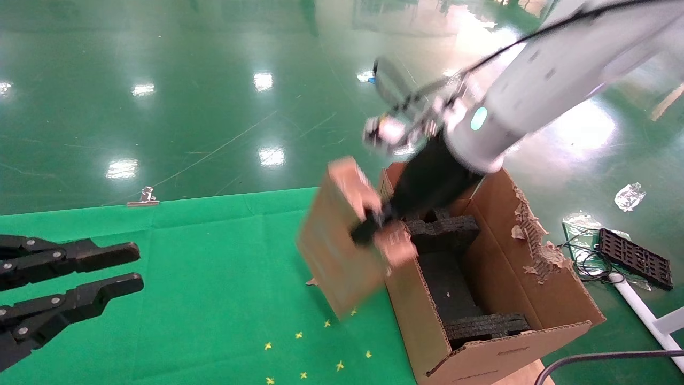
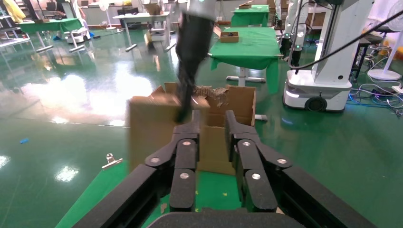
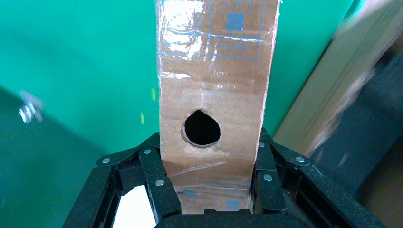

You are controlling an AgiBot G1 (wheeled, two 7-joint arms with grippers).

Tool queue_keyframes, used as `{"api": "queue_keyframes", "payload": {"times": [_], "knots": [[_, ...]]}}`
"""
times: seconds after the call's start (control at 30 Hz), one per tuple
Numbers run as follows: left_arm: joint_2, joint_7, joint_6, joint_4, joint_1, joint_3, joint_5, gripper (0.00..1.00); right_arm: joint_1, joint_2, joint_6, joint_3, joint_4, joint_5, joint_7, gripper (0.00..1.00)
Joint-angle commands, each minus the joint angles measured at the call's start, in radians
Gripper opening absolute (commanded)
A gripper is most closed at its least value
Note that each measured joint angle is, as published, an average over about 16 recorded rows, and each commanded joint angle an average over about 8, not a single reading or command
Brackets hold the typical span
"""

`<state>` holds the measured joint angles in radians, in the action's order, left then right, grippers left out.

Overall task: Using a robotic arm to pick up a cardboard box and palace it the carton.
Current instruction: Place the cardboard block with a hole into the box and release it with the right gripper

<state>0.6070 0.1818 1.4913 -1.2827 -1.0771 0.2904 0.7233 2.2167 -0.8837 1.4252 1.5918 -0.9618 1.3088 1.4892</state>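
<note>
The right tool point(image 3: 209, 190) is clenched on the cardboard box point(image 1: 342, 240), beside the carton point(image 1: 534, 299). The left tool point(image 1: 125, 267) hangs parted over the desk point(image 1: 214, 299).

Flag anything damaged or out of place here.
The carton has one flap torn ragged along its right-hand edge. The cardboard box, held by the right gripper, has a round hole in one side.

My right hand point(image 3: 206, 185) clamps the slim brown cardboard box point(image 3: 215, 95), round hole facing me, over the green worktop point(image 3: 85, 61).
</note>
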Motion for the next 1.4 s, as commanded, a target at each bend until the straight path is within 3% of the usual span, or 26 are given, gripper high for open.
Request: {"api": "queue_keyframes", "payload": {"times": [0.03,0.37,0.63,0.67,0.7,0.93,0.97,1.4], "knots": [[0.0,0.0,0.0,0.0,0.0,0.0,0.0,0.0,0.033,0.039,-0.029,-0.033,-0.008,-0.016,-0.052,0.0],[0.0,0.0,0.0,0.0,0.0,0.001,-0.001,0.0,0.23,0.137,-0.024,-0.062,0.077,0.101,-0.137,0.0],[-0.001,-0.001,-0.001,0.0,0.0,0.001,-0.001,0.0,0.248,0.187,0.021,-0.001,0.172,0.225,-0.168,0.0],[-0.001,-0.001,-0.001,0.0,0.0,0.001,-0.001,0.02,0.24,0.194,0.026,0.007,0.179,0.233,-0.171,0.0],[-0.001,-0.001,-0.001,0.0,0.0,0.001,-0.001,0.11,0.23,0.2,0.03,0.013,0.186,0.236,-0.173,0.0],[-0.001,-0.001,-0.001,0.0,0.0,0.002,-0.001,0.96,0.134,0.226,0.037,0.04,0.243,0.219,-0.189,0.0],[-0.001,-0.001,-0.001,0.0,0.0,0.002,-0.001,1.0,0.121,0.226,0.034,0.043,0.253,0.216,-0.191,0.0],[-0.001,-0.001,-0.001,0.0,-0.001,0.003,-0.002,1.0,-0.041,0.2,0.002,0.075,0.407,0.195,-0.231,0.0]]}}
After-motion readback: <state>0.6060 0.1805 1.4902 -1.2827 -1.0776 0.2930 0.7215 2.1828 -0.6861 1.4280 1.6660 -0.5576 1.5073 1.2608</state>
